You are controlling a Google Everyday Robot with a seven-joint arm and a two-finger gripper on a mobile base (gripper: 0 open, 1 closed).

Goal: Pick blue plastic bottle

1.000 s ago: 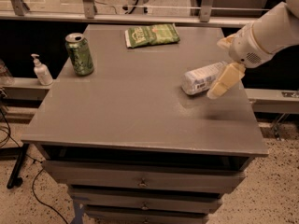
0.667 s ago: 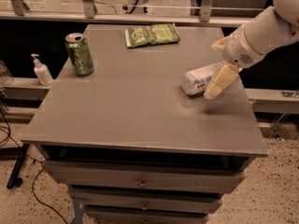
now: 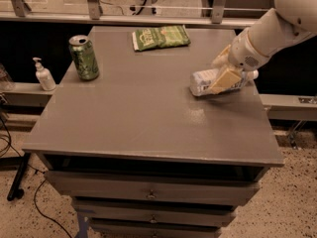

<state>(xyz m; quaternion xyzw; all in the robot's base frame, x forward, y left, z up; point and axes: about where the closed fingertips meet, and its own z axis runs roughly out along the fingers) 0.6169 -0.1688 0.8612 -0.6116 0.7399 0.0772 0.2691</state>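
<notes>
The blue plastic bottle (image 3: 200, 83) lies on its side near the right edge of the grey table (image 3: 138, 118), its white cap pointing right. Its label is pale blue and white. My gripper (image 3: 221, 71) comes in from the upper right on the white arm and sits low over the middle of the bottle. It is open, with one cream finger (image 3: 224, 80) in front of the bottle and the other behind it. The bottle rests on the tabletop. The arm hides part of the bottle's far side.
A green drink can (image 3: 84, 57) stands at the table's back left. A green snack bag (image 3: 161, 37) lies at the back middle. A small white pump bottle (image 3: 43, 75) stands on a ledge left of the table. Drawers sit below the tabletop.
My gripper has moved left and down along the bottle, from near its cap end to its middle. The bottle has shifted and turned slightly.
</notes>
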